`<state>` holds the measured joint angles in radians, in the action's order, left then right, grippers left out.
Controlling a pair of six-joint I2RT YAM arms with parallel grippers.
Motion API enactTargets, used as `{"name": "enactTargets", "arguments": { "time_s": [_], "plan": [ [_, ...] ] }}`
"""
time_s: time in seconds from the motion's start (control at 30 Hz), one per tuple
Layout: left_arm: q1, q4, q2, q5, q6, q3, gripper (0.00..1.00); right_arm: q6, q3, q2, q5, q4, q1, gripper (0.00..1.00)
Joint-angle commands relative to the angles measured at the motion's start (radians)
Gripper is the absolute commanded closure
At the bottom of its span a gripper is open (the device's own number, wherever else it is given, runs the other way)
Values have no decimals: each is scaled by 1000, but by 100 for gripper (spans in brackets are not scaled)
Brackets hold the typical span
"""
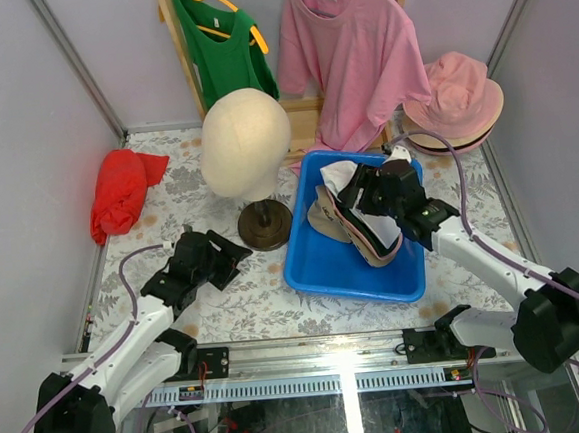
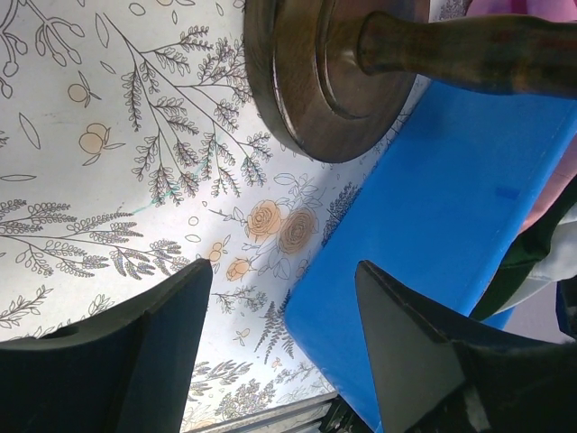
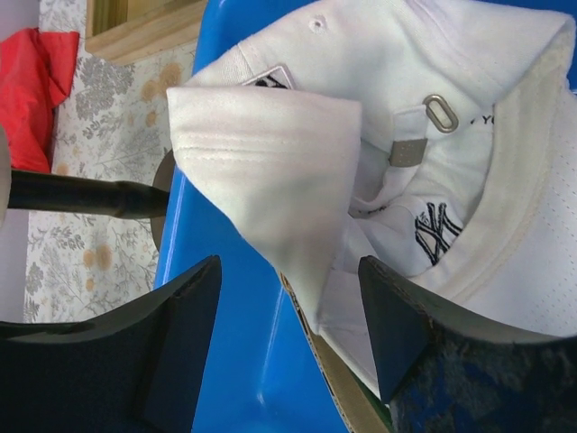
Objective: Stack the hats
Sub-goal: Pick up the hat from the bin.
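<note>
— Where are the hats lying?
— The white cap [image 3: 388,99] is sitting in the blue bin [image 1: 344,267], leaning against a tan cap [image 1: 322,221]. A pink bucket hat [image 1: 458,98] is resting at the surface's [image 2: 108,180] back right.
— And the pincers?
— The right pincer [image 3: 288,271] is hovering spread, with the white cap's fold lying between its fingers. The left pincer [image 2: 284,271] is hanging spread, holding nothing, beside the bin.
</note>
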<state>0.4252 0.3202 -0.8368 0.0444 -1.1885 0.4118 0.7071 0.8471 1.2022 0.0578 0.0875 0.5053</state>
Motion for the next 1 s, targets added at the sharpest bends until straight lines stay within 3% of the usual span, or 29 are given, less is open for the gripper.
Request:
{"name": "enactTargets", "arguments": {
  "time_s": [0.0, 0.23, 0.33, 0.43, 0.5, 0.97],
  "plan": [
    [4, -57, 23, 11, 24, 18, 36, 29, -17, 15, -22, -142, 10, 30],
    [4, -101, 58, 21, 9, -19, 36, 47, -29, 69, -42, -233, 10, 36],
    [5, -103, 77, 14, 7, -30, 36, 46, -29, 55, -40, -240, 10, 55],
    [4, -99, 98, 5, 1, -39, 36, 32, -25, 15, -17, -215, 9, 88],
    [4, -101, 109, 3, -7, -43, 36, 17, -10, -13, -11, -180, 9, 96],
    [4, -184, 123, 80, 16, 18, 36, -1, 164, -178, 6, -2, 9, 100]
  ]
}}
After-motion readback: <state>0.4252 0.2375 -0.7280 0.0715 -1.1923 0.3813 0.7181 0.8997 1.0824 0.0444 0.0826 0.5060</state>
